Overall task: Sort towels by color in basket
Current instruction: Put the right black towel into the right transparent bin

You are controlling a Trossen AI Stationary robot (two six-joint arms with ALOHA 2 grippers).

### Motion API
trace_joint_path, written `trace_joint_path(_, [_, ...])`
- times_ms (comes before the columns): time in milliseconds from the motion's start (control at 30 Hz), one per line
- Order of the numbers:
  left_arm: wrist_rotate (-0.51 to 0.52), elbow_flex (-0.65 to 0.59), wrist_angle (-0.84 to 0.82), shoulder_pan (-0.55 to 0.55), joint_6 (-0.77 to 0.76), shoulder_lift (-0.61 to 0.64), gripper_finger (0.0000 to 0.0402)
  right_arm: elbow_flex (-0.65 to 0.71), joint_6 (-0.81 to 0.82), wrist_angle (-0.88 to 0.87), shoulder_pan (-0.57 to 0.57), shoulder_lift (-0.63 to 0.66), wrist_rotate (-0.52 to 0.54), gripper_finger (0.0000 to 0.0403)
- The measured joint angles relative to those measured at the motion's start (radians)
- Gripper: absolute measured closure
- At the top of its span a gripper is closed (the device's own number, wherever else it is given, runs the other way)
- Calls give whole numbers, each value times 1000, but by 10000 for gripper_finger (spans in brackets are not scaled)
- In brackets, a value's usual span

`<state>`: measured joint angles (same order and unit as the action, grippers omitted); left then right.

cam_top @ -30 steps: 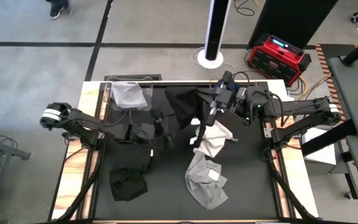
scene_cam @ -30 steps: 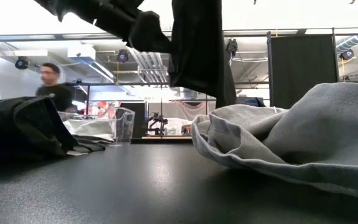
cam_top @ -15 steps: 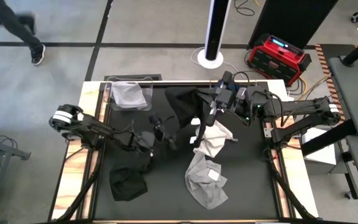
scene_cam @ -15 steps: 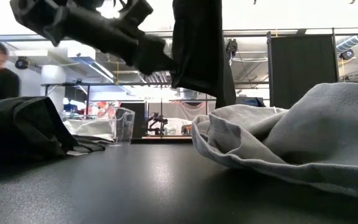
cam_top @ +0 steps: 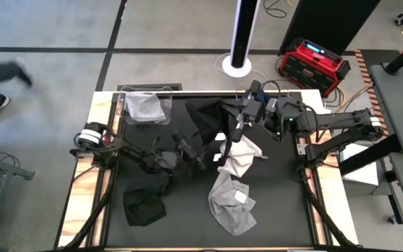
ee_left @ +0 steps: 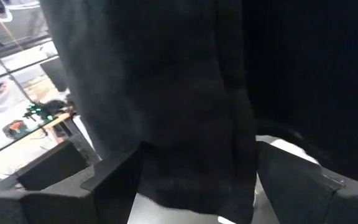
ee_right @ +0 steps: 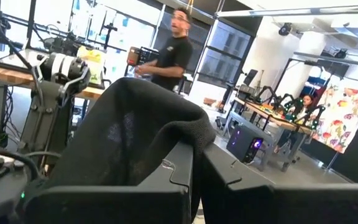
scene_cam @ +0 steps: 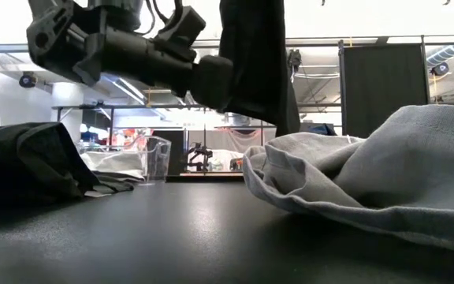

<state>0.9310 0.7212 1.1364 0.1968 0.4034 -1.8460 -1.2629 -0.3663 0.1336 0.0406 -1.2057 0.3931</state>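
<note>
Overhead, the right gripper pinches a black towel hanging above the table, the left gripper just beside it. Level with the table, a grey towel fills the foreground. Only the left wrist view shows spread fingers flanking the black towel. Since a second ago, the left arm has advanced toward it. A clear basket holds one grey towel.

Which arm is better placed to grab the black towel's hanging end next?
Left: the left gripper, open, brackets the hanging black towel; the right gripper is shut on its top.
</note>
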Motion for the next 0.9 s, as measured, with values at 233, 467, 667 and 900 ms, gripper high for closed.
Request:
trace_joint_path(233, [27,83,34,-26,7,-83,113,0,2,3,0,0,0,394])
trace_joint_path(467, [126,149,35,-33,28,-123,131,2,18,1,0,0,-1,394])
trace_joint_path(667, [126,141,53,-36,44,-121,209,3,19,-16,0,0,-3,394])
trace_joint_path(900, [137,140,55,-11,135,-97,353,3,37,-56,0,0,-2,394])
